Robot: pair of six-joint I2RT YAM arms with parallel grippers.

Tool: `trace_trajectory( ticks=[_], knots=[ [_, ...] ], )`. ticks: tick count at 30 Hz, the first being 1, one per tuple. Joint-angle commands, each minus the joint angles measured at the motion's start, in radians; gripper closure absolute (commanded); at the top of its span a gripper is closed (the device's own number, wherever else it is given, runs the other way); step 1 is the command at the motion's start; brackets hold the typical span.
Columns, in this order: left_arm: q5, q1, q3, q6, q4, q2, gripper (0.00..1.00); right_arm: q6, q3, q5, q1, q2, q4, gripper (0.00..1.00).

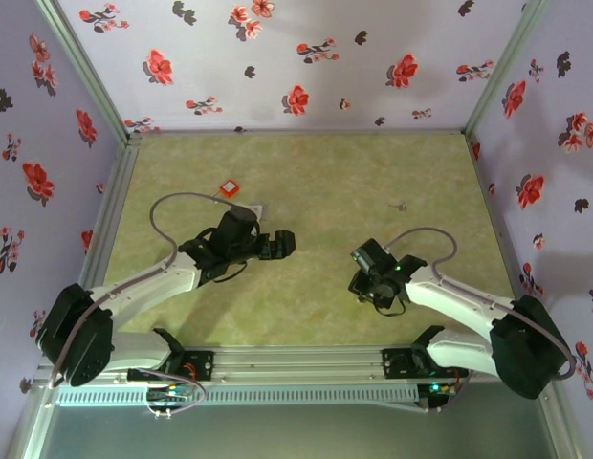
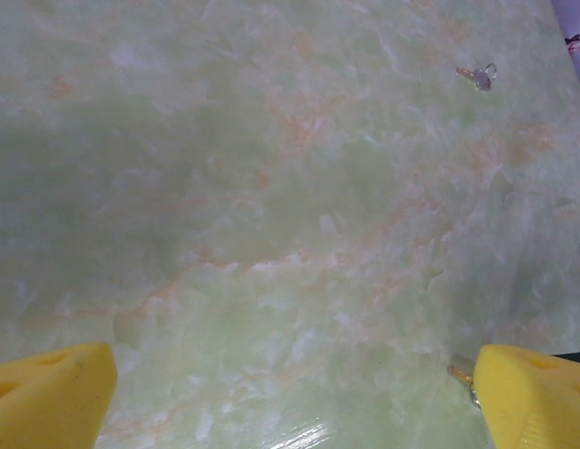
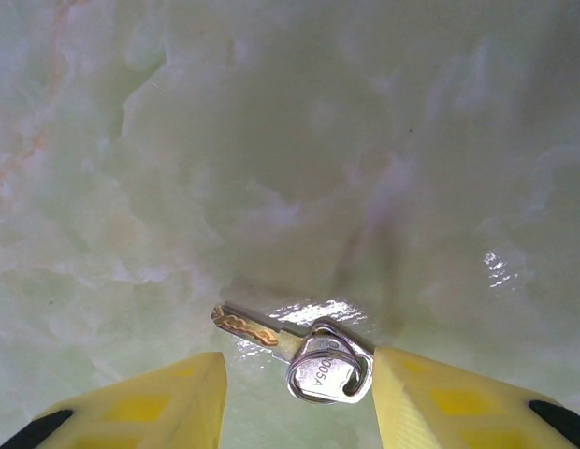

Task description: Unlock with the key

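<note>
Right gripper (image 3: pixel 297 363) was open, fingers (image 3: pixel 440 402) either side of the key (image 3: pixel 320 369), gripping nothing. The key lay flat on the table (image 3: pixel 271 140), near right. Left gripper (image 2: pixel 295 383) gaped wide, nothing between its fingers.

Left arm (image 1: pixel 148 285) stretched out, wrist just to the near side and right of the red padlock (image 1: pixel 230 188). Left gripper (image 2: pixel 295 374) points right, yellow fingers (image 2: pixel 47 393) spread wide. Right arm (image 1: pixel 469 306) bent inward, well right of the padlock. Right gripper (image 3: pixel 297 365) points down, fingers parted.
</note>
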Motion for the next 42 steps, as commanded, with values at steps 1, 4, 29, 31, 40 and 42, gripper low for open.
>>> trace_trajectory(
  ticks=[1,4,29,31,40,42],
  knots=[
    [-0.016,-0.007,0.000,-0.009,-0.002,0.012,0.02,0.036,-0.022,0.028,0.012,0.006,-0.021,0.56],
    [-0.017,-0.006,0.003,-0.011,-0.001,0.021,0.02,0.042,-0.032,0.023,0.013,0.015,-0.009,0.58],
    [-0.018,-0.047,0.040,-0.042,0.024,0.099,0.04,0.071,-0.085,0.045,0.028,-0.031,-0.012,0.95],
    [-0.015,-0.068,0.056,-0.052,0.037,0.123,0.05,0.069,-0.086,0.047,0.029,-0.035,-0.014,0.99],
    [0.134,-0.113,0.097,-0.274,0.215,0.238,0.08,0.037,-0.025,0.078,0.031,-0.125,0.007,1.00],
    [0.181,-0.119,0.084,-0.376,0.325,0.265,0.09,0.029,-0.005,0.089,0.032,-0.155,0.033,1.00]
  ],
)
